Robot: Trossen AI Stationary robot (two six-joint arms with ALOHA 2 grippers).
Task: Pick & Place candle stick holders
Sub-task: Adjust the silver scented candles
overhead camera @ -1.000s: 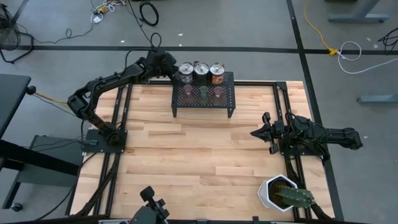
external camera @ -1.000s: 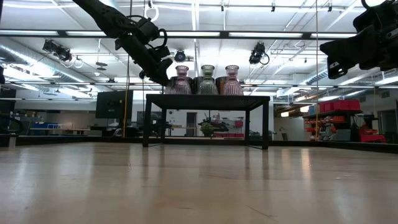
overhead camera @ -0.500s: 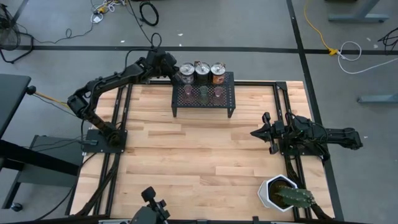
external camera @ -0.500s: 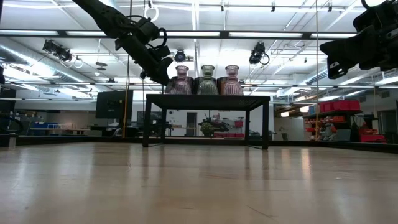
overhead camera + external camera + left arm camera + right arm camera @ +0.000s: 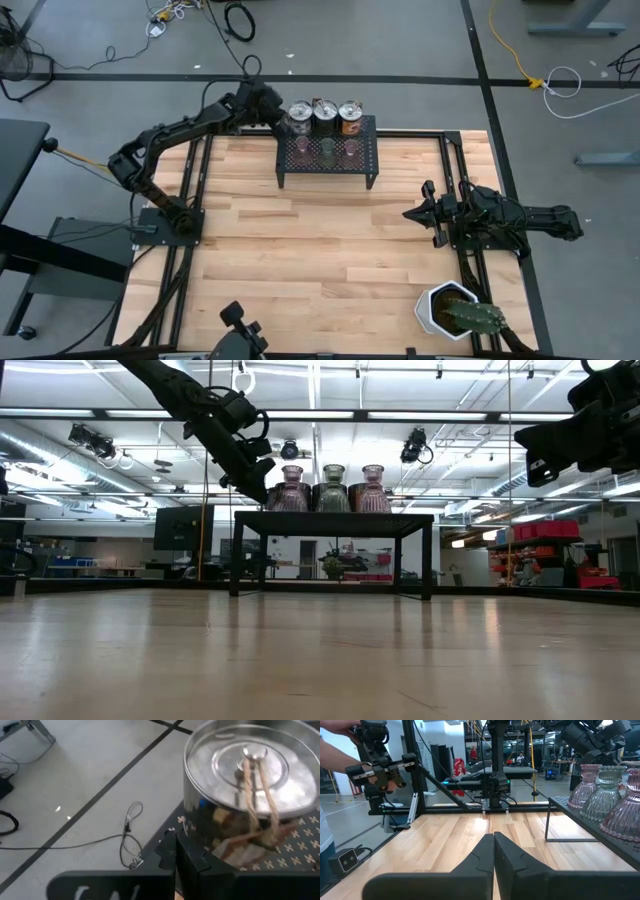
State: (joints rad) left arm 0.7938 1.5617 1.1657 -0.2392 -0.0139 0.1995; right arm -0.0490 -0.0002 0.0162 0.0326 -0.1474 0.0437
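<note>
Left gripper (image 5: pixel 281 121): you've got it at 12 o'clock on the table, at the rack's left back corner, just beside the leftmost metal can. Jaws fully closed, holding nothing. In the left wrist view the two fingers (image 5: pixel 182 857) meet tip to tip right in front of that can.
Right gripper (image 5: pixel 412 213): parked at 3 o'clock over the table's right edge, pointing toward table centre. Jaws pressed together, empty; the right wrist view shows the fingers (image 5: pixel 492 851) closed with bare wood beyond them.
Rack (image 5: pixel 327 163): black mesh, at 12 o'clock, legs on the wood table (image 5: pixel 300 250).
Metal cans: three in a row along the rack's back edge, leftmost metal can (image 5: pixel 298 115), middle can (image 5: pixel 323 113), right can (image 5: pixel 349 114). Leftmost has a lid with a knob and twine over it in the left wrist view (image 5: pixel 250 780).
Glass cups: three in a row in front of the cans, on the mesh top, left pink cup (image 5: pixel 303 149), green cup (image 5: pixel 327 149), right pink cup (image 5: pixel 350 149). Low view shows them upright, side by side (image 5: pixel 333 488).
Cactus pot (image 5: pixel 455 310): white, at 5 o'clock, well apart from the rack.
Background: a person's hand (image 5: pixel 342 726) shows in the right wrist view, beyond the table.
</note>
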